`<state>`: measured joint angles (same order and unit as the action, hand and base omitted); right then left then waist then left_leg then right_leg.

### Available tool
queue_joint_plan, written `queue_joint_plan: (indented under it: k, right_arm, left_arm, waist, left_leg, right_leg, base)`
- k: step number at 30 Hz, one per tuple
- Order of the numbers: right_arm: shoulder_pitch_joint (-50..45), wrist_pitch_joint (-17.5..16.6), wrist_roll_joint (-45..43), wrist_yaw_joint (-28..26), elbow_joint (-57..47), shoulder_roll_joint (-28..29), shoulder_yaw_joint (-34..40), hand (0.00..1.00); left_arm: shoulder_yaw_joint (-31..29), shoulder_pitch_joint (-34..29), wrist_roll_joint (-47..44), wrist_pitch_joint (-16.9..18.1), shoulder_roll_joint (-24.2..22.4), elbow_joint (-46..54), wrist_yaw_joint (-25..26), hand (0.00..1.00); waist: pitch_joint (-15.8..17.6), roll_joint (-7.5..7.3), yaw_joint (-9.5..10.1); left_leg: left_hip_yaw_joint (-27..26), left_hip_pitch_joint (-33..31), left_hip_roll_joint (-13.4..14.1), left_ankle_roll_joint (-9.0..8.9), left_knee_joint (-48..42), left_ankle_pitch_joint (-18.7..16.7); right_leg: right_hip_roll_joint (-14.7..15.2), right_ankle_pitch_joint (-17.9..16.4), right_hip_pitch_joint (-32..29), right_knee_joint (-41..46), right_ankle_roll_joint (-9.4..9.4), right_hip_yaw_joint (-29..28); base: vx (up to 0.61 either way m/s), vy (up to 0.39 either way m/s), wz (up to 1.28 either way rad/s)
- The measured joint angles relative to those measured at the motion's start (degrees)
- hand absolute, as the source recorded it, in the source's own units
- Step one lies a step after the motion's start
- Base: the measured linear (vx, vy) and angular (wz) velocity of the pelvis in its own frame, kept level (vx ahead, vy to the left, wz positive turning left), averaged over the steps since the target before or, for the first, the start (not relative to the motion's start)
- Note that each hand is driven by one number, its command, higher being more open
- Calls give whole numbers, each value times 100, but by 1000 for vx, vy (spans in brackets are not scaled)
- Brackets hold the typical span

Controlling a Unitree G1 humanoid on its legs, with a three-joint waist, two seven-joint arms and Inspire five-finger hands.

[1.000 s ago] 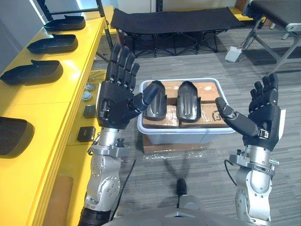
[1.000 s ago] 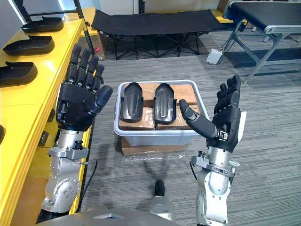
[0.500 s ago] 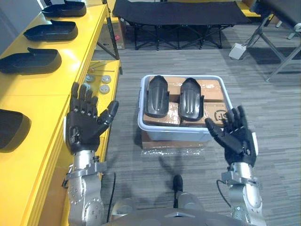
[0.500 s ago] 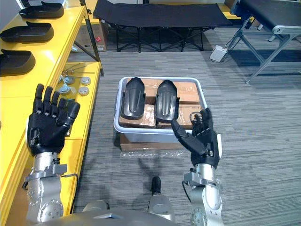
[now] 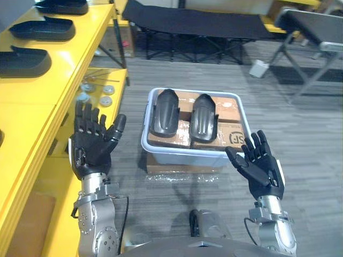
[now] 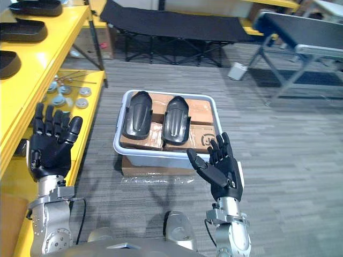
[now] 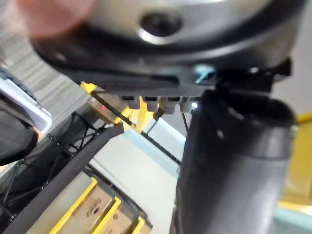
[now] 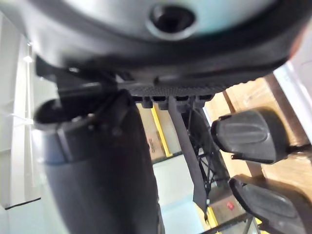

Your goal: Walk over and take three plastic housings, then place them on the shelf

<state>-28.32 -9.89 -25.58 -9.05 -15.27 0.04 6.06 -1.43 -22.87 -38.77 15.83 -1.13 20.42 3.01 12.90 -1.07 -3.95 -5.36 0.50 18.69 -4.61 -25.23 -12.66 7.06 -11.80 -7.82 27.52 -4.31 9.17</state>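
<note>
Hovering apart with nothing in their grasp, the left robot hand (image 5: 94, 147) and the right robot hand (image 5: 260, 168) are both spreading their fingers straight, palms turned toward each other. Between them and just ahead, a pale bin (image 5: 182, 156) is carrying cardboard boxes (image 5: 235, 136), and two black plastic housings (image 5: 164, 112) are lying side by side on top of these. Outward of the left robot hand, the yellow shelf (image 5: 32, 107) is bearing more dark housings (image 5: 24, 61). Well beyond the bin, a black folding cot (image 5: 198, 24) is standing on the floor.
</note>
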Motion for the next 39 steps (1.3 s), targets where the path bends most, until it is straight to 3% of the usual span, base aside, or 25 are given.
queue_joint_plan:
  k: [1,2,4,5,7,8,9,14,20,24,28,29,31,32,33,35,37,39]
  right_arm:
    - [2,44,101,-26,-64,-184,26,100]
    - [5,59,90,-30,-61,-265,46,100]
    - [-2,93,28,-62,-60,-477,110,100]
    - [11,102,-72,-92,-36,-600,128,100]
    - [144,102,-141,-115,69,-689,63,100]
    - [249,97,-163,-108,217,-702,-33,100]
    - [312,69,-128,-59,346,-686,-180,100]
    - [297,57,51,97,386,-659,-533,100]
    - [174,29,246,139,386,-625,-763,100]
    - [187,26,525,478,400,-585,-805,100]
    - [293,25,720,803,585,-484,-603,100]
    - [296,18,722,820,606,-450,-544,100]
    - [348,4,729,833,684,-424,-461,100]
    - [518,-34,729,806,762,-431,-416,100]
    - [588,-60,731,783,787,-431,-415,100]
    - [702,-97,753,667,790,-427,-415,100]
    - [642,-115,928,577,793,-424,-421,100]
    - [522,-120,949,510,793,-420,-449,100]
  left_arm:
    - [76,-101,45,-61,-94,-203,-67,100]
    - [153,-169,68,-87,-119,-203,-95,100]
    - [304,-316,71,-104,-126,-196,-217,100]
    - [330,-422,139,-105,-136,-106,-285,100]
    - [240,-487,139,-89,-128,77,-287,100]
    - [131,-474,139,-87,-117,148,-286,100]
    - [57,-458,138,-107,-83,140,-291,100]
    - [201,-339,146,-221,-7,127,-326,100]
    - [363,72,170,-213,15,127,-178,100]
    - [380,63,340,-216,74,127,-146,100]
    - [362,11,347,-266,295,122,-197,100]
    - [357,-4,355,-273,330,119,-210,100]
    - [257,-27,370,-328,336,117,-233,100]
    - [12,-24,345,-394,339,118,-237,100]
    - [-84,-17,340,-400,343,118,-237,100]
    - [-339,-17,334,-471,400,116,-211,100]
    - [-358,-9,335,-480,517,114,-202,100]
    - [-334,-13,337,-479,540,114,-200,100]
  waist:
    - [-62,143,29]
    - [-62,160,73]
    - [-111,332,110]
    - [-125,484,184]
    - [-121,546,368]
    - [-117,546,473]
    - [-124,499,513]
    - [-74,272,383]
    - [-104,222,348]
    - [-105,182,367]
    - [43,47,325]
    - [98,107,327]
    - [131,122,376]
    - [183,227,390]
    - [211,274,395]
    - [262,351,443]
    - [264,237,441]
    - [144,-55,441]
  left_leg:
    - [-98,2,-68,16,217,352]
    - [-83,-8,-182,-26,201,302]
    - [-43,7,-594,-27,50,51]
    - [238,22,-1089,17,-48,-328]
    - [622,-18,-1552,35,16,-573]
    - [891,-43,-1768,156,175,-613]
    - [871,-55,-1784,517,229,-586]
    - [562,-108,-1801,518,331,-540]
    - [495,243,-1835,524,472,-538]
    - [492,295,-1863,547,507,-533]
    - [595,272,-1853,714,353,-626]
    - [600,268,-1784,753,323,-668]
    - [587,199,-1697,758,190,-685]
    - [585,18,-1469,707,11,-728]
    - [586,-29,-1362,663,-41,-754]
    - [666,-186,-1086,498,-194,-841]
    - [820,-218,-1014,335,-273,-907]
    - [1044,-212,-1022,22,-212,-926]
  right_leg:
    - [-2,-70,128,-197,139,131]
    - [-18,-41,142,-285,196,123]
    - [-83,38,311,-594,289,95]
    - [-263,193,491,-994,360,-43]
    - [-524,344,556,-1308,472,-329]
    - [-708,439,567,-1393,496,-500]
    - [-849,403,465,-1274,527,-660]
    - [-866,368,127,-951,492,-951]
    - [-834,377,382,-970,476,-948]
    - [-806,397,406,-946,445,-937]
    - [-734,422,-25,50,398,-754]
    - [-740,432,-50,85,358,-696]
    - [-627,292,-181,251,520,-530]
    - [-392,290,-329,64,523,-447]
    - [-356,320,-369,-75,478,-476]
    - [-229,517,-423,-602,188,-681]
    - [-38,583,-244,-721,78,-845]
    - [105,665,160,-830,4,-687]
  base:
    - [134,-423,45]
    - [126,-390,27]
    - [66,-152,-12]
    - [68,-140,-41]
    - [39,-83,-95]
    - [17,-49,-127]
    - [11,-34,-111]
    - [56,11,-42]
    - [32,41,-7]
    - [-19,6,0]
    - [-124,1,15]
    - [-112,-12,16]
    - [-104,0,-2]
    - [-75,6,-9]
    - [-64,-33,-18]
    - [-20,-149,-9]
    - [29,-275,31]
    - [94,-379,51]
